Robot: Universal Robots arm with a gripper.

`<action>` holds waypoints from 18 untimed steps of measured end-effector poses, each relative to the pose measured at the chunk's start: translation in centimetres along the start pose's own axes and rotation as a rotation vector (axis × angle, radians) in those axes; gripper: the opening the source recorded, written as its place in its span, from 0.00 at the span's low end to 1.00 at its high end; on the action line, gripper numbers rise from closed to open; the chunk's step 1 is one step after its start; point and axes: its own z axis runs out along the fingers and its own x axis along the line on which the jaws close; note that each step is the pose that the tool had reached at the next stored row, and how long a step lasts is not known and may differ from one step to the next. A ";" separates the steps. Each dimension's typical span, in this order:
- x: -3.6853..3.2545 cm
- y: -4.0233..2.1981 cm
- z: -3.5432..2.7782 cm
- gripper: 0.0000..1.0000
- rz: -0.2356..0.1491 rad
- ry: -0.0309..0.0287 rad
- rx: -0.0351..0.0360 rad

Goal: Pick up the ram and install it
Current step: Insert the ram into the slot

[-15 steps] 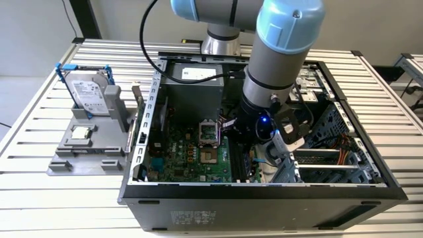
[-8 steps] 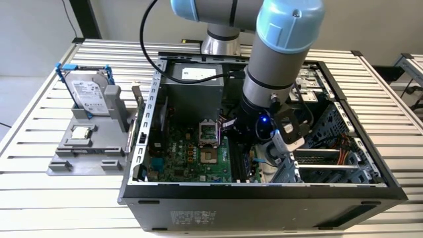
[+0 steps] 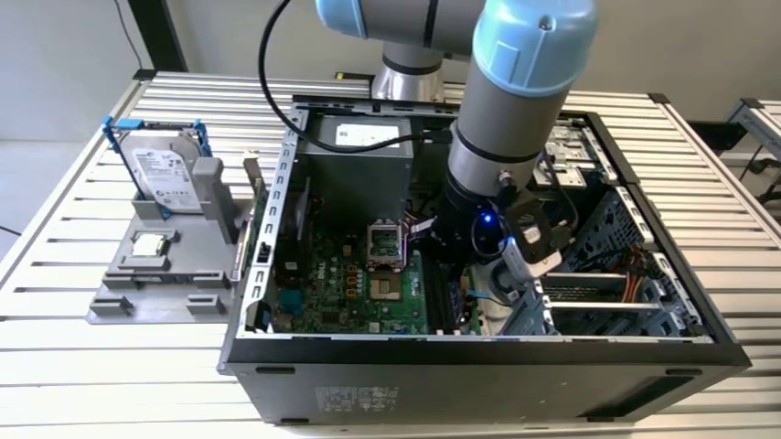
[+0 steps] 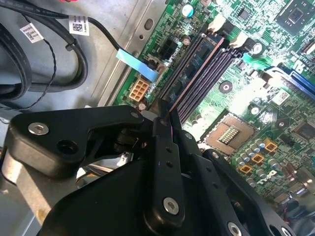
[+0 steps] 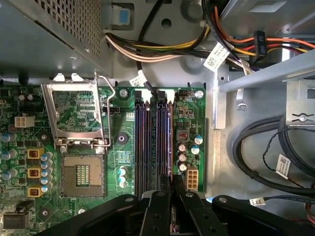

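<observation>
Ram stood on edge, pinched in the claw, its long axis running along the slots beside the empty socket.

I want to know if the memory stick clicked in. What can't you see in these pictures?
- Ram: the first wrist view looks along its thin edge, so its chips and label are hidden there. Its near end is behind the gripper.
- Whether the ram is fully seated: cannot tell in either wrist view.
- Memory slots: in the exterior view the arm covers their far part.
- Silver chip: too small in the exterior view for detail.
</observation>
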 end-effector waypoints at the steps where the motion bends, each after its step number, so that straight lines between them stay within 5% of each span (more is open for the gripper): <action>1: 0.00 0.00 -0.06 0.00 0.000 -0.0001 -0.0003; 7: -0.01 -0.01 -0.48 0.00 0.000 -0.0001 -0.0015; 12: -0.01 -0.02 -0.49 0.00 0.000 0.0003 -0.0166; 18: -0.06 -0.08 -0.24 0.00 0.000 0.0003 -0.0171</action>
